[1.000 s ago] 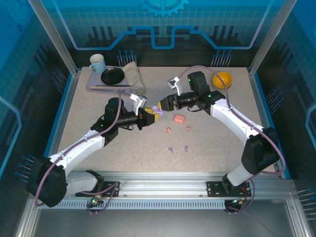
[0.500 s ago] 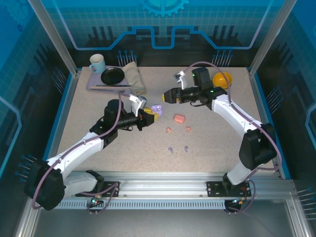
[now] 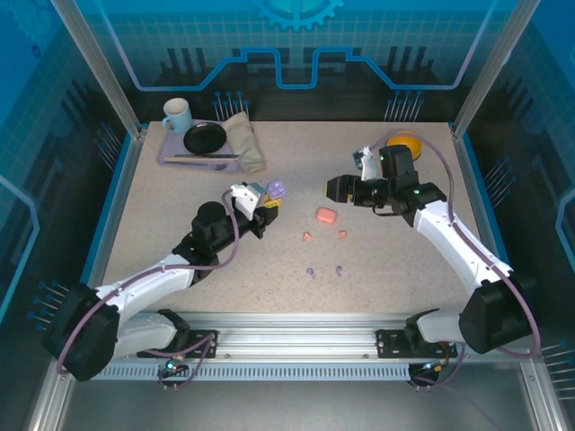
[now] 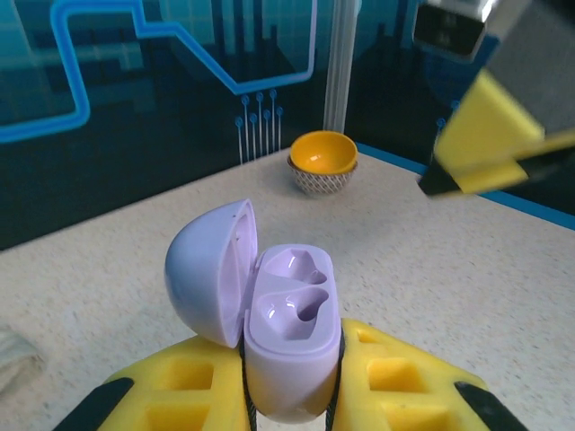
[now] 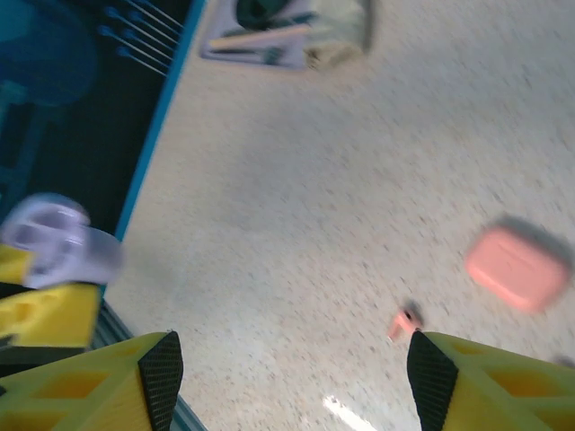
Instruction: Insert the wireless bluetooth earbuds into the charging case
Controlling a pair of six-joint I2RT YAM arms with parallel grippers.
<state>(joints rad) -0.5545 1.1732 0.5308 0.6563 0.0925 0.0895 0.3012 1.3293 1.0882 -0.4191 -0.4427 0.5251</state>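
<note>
- Four earbuds loose on the table: two pink buds and two purple buds, the purple pair at 6 o'clock of the pink pair.
- Two cases: one pink case, shut, lying at 12 o'clock of the pink buds; one purple case, lid open, both sockets empty.
- Left gripper clamped on the purple case, holding it upright at 9 o'clock of the pink case.
- Right gripper spread wide, holding nothing, at 12 o'clock of the pink case, apart from it.
- One orange bowl at 2 o'clock of the table.
- One tray at 10 o'clock carrying one mug, one black plate and one cloth.
</note>
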